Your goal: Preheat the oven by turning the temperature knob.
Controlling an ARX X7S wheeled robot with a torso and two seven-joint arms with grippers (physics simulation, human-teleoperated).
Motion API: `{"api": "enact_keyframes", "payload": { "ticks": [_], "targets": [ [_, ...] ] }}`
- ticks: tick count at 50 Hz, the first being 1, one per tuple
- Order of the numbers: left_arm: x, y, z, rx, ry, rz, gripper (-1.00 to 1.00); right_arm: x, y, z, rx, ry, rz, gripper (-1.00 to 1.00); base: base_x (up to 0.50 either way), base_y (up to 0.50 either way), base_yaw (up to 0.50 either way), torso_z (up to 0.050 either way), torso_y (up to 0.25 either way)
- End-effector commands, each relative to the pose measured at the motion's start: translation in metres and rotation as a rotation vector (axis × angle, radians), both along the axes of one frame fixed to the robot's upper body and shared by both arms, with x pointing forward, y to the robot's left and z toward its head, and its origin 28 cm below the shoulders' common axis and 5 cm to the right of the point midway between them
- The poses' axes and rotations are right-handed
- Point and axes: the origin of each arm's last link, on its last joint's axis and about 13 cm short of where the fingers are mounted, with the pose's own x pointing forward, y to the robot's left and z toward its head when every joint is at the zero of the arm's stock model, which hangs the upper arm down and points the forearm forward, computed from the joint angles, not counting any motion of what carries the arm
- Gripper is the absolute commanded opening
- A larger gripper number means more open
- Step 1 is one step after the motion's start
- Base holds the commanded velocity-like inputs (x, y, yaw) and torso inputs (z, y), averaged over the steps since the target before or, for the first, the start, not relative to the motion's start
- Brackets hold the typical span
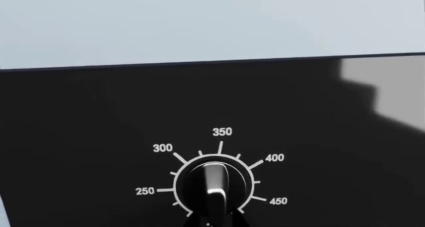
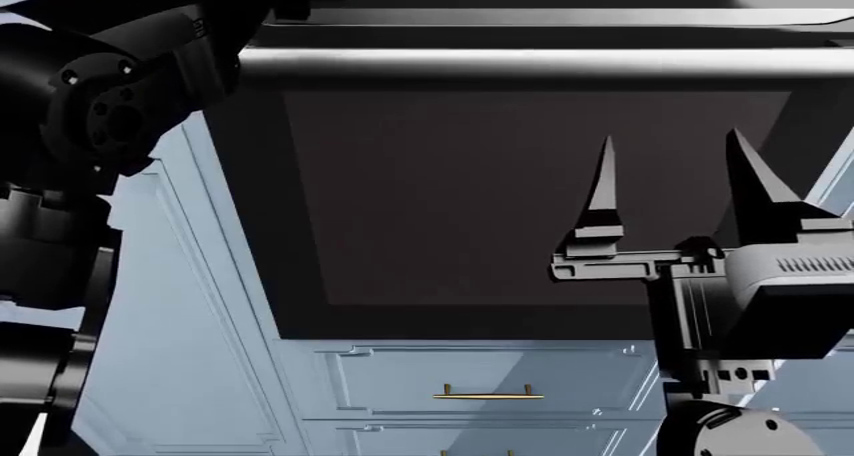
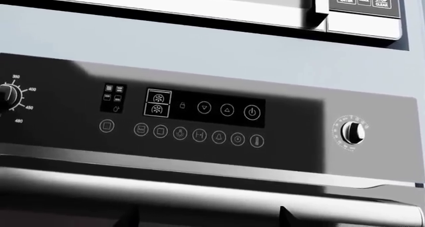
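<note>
Oven [image 2: 534, 206] fills upper centre of head view. Temperature knob [image 1: 214, 184] bottom centre of left wrist view. Right hand [image 2: 674, 191] wide open, empty. Left hand: nearly closed.

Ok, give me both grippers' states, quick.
Left gripper: nearly closed, at the temperature knob.
Right gripper: open, holding nothing, in front of the oven door.

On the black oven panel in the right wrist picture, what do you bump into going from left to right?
Temperature knob → little square icons → display with arrows and power button → small timer knob.
</note>
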Motion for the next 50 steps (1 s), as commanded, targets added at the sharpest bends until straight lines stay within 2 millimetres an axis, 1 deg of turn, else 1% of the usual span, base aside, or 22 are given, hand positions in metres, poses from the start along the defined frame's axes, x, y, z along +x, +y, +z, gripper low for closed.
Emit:
{"api": "enact_keyframes", "payload": {
  "ticks": [1, 8, 14, 19, 33, 41, 46, 50],
  "targets": [
    [0.004, 0.000, 0.002, -0.040, -0.006, -0.005, -1.00, 0.000, 0.000, 0.000, 0.000, 0.001, 0.001, 1.00, 0.02, 0.00, -0.01, 0.000, 0.000],
    [0.003, -0.001, 0.001, -0.037, -0.009, -0.008, -1.00, 0.000, 0.000, 0.000, 0.000, 0.000, 0.001, 1.00, 0.02, 0.00, -0.01, 0.000, 0.000],
    [0.006, -0.001, 0.002, -0.041, -0.010, -0.005, -1.00, -0.001, 0.000, 0.000, 0.000, 0.001, 0.001, 1.00, 0.02, 0.00, -0.01, 0.003, 0.000],
    [0.005, -0.001, 0.000, 0.012, -0.037, 0.017, -1.00, -0.001, 0.000, 0.000, -0.001, 0.000, 0.001, 1.00, 0.02, 0.00, -0.01, 0.002, 0.000],
    [0.014, 0.001, -0.004, 0.059, -0.048, 0.056, -1.00, 0.001, 0.000, -0.001, -0.001, 0.002, 0.001, 1.00, 0.02, 0.00, -0.01, 0.002, 0.000],
    [0.015, 0.004, -0.002, 0.073, -0.062, 0.079, -1.00, 0.001, 0.001, -0.002, -0.004, 0.006, 0.002, 1.00, 0.03, 0.00, -0.01, 0.004, 0.000],
    [0.017, 0.006, -0.005, 0.125, -0.070, 0.114, -1.00, 0.001, 0.001, -0.002, -0.004, 0.006, 0.001, 1.00, 0.03, 0.00, -0.02, 0.002, 0.000],
    [0.016, 0.006, -0.006, 0.136, -0.060, 0.111, -1.00, 0.001, 0.001, -0.002, -0.005, 0.006, 0.001, 1.00, 0.03, 0.00, -0.02, 0.002, 0.000]
  ]
}}
